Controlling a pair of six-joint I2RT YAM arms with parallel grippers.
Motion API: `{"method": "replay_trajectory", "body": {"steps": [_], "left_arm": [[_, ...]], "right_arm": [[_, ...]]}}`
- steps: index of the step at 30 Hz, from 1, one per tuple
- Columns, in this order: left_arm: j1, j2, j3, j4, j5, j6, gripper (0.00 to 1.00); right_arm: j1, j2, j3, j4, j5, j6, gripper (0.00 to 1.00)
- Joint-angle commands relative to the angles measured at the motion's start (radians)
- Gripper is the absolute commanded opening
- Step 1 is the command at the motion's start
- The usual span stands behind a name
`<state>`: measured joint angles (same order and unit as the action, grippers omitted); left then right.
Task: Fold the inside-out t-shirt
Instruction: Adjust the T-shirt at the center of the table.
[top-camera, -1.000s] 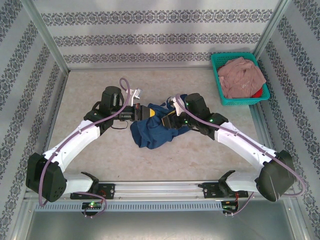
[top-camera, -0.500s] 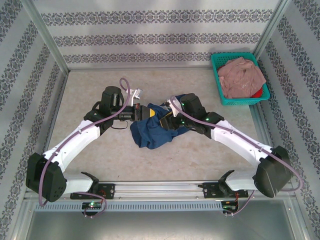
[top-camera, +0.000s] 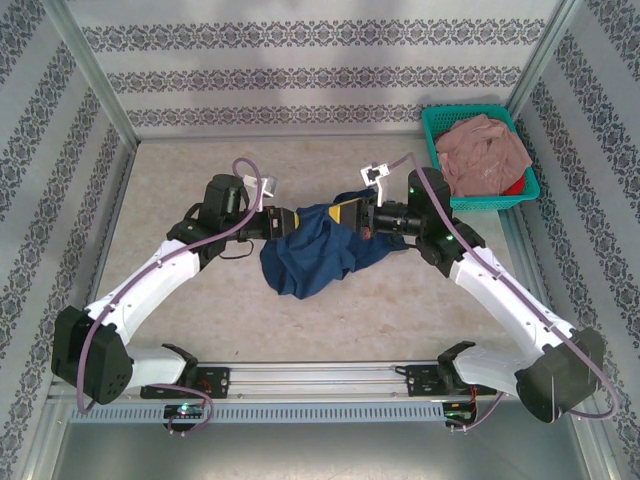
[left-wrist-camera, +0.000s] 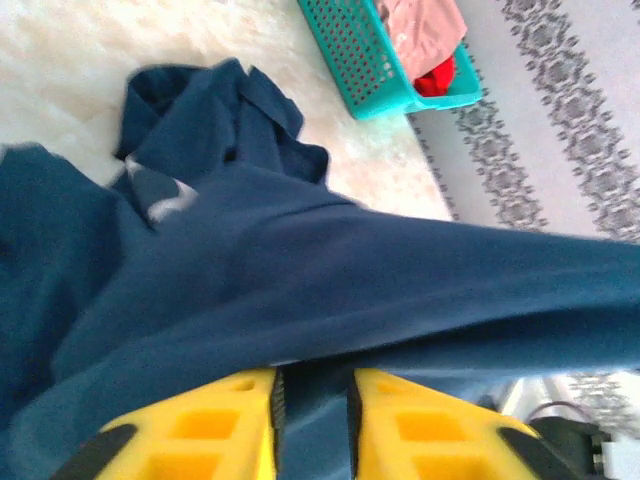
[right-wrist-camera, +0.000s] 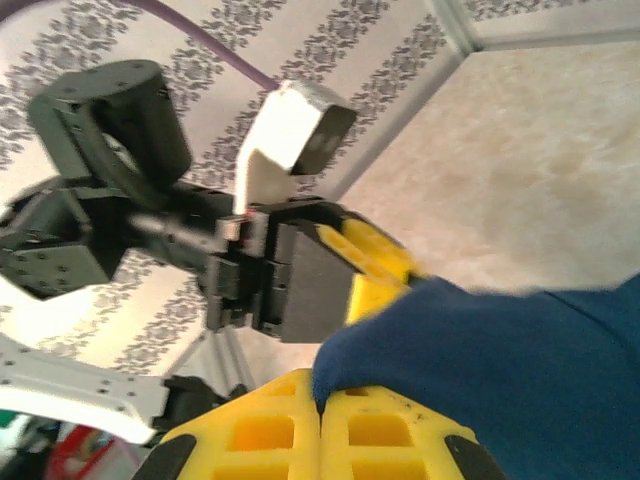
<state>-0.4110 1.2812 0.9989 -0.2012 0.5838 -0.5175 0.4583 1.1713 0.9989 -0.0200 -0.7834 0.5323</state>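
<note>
The inside-out t-shirt (top-camera: 312, 255) is a crumpled navy heap mid-table, its upper edge drawn out between both grippers. My right gripper (top-camera: 347, 214) holds that edge at the right. In the right wrist view its yellow fingers (right-wrist-camera: 380, 430) meet, and the right gripper (right-wrist-camera: 320, 388) pinches a fold of the t-shirt (right-wrist-camera: 520, 360). My left gripper (top-camera: 288, 220) is at the shirt's left end. In the left wrist view the left gripper (left-wrist-camera: 312, 380) has its jaws parted, and the t-shirt (left-wrist-camera: 300, 280) runs through the gap and spreads ahead. The left gripper (right-wrist-camera: 375, 262) faces the right one closely.
A teal basket (top-camera: 436, 170) stands at the back right corner, holding a dusty pink garment (top-camera: 485, 150) and something red (top-camera: 515, 187). The left wrist view has the basket (left-wrist-camera: 350, 50) beyond the shirt. Patterned walls close the table on three sides.
The right gripper has shut on the shirt's edge and its wrist has swung up and to the right, stretching the cloth. The left gripper's jaws have parted.
</note>
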Motion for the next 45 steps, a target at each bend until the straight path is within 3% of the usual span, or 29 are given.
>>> {"method": "replay_trajectory", "body": {"steps": [1,6,12,15,18,28,30,33,36,38,42,45], "left_arm": [[-0.010,-0.061,-0.024,0.038,-0.049,0.039,0.41],[-0.122,-0.152,-0.074,0.031,-0.121,0.149,0.50],[-0.255,-0.108,-0.033,0.042,-0.127,0.249,0.38],[-0.264,-0.039,0.014,0.039,-0.162,0.250,0.33],[-0.263,0.006,0.035,0.046,-0.290,0.235,0.29],[-0.250,0.121,0.099,0.115,-0.304,0.219,0.41],[-0.249,0.140,0.113,0.126,-0.293,0.219,0.38],[-0.246,0.171,0.128,0.141,-0.276,0.216,0.25],[-0.227,0.160,0.117,0.158,-0.216,0.207,0.01],[-0.205,0.115,0.087,0.182,-0.129,0.199,0.00],[-0.147,-0.017,-0.013,0.313,0.192,0.131,0.00],[-0.134,-0.080,-0.042,0.337,0.285,0.104,0.00]], "right_arm": [[-0.019,0.014,0.017,0.111,-0.082,0.150,0.00],[-0.030,0.038,0.021,0.145,-0.096,0.202,0.00],[-0.039,0.053,0.027,0.135,-0.098,0.222,0.00],[-0.041,0.048,0.021,0.134,-0.094,0.224,0.00],[-0.043,0.039,0.010,0.134,-0.095,0.224,0.00],[-0.046,0.031,-0.009,0.144,-0.103,0.226,0.00],[-0.046,0.031,-0.011,0.150,-0.105,0.229,0.00],[-0.048,0.029,-0.013,0.151,-0.105,0.229,0.00],[-0.071,0.015,-0.014,0.130,-0.100,0.218,0.00],[-0.100,0.001,-0.018,0.100,-0.075,0.215,0.00],[-0.128,-0.009,-0.008,0.029,0.011,0.179,0.00],[-0.128,0.013,0.007,0.027,0.014,0.170,0.00]]}}
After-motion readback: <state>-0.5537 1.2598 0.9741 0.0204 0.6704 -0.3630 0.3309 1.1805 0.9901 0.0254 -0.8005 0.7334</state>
